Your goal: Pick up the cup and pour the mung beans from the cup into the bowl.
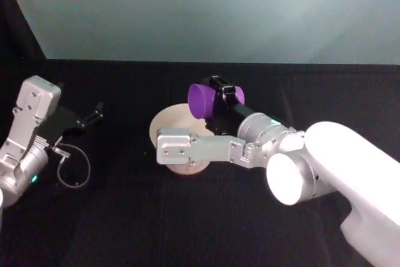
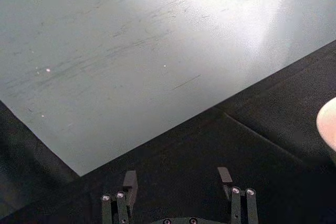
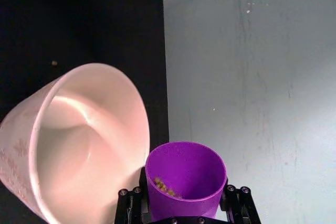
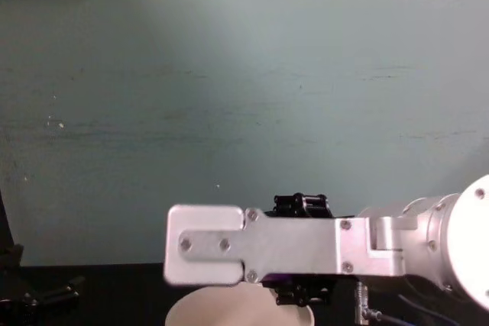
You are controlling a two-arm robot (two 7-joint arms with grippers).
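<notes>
My right gripper [image 1: 220, 99] is shut on the purple cup [image 1: 204, 100], which it holds tilted over the far rim of the pale pinkish bowl [image 1: 170, 128]. In the right wrist view the cup [image 3: 185, 181] sits between the fingers [image 3: 129, 203], right beside the bowl [image 3: 89, 140]. A few mung beans [image 3: 167, 188] lie against the cup's inner wall. The part of the bowl's inside that shows is smooth and holds no grains. From the chest, the bowl's rim [image 4: 229, 308] shows under my right wrist. My left gripper [image 1: 94, 115] is parked open at the left, with its fingers [image 2: 129, 182] spread.
The table [image 1: 125, 217] is covered in black cloth and ends at a pale green wall [image 1: 219, 10] behind. My right forearm and its metal bracket [image 1: 187, 148] cover the bowl's near side. A loose cable loop [image 1: 75, 170] hangs by the left arm.
</notes>
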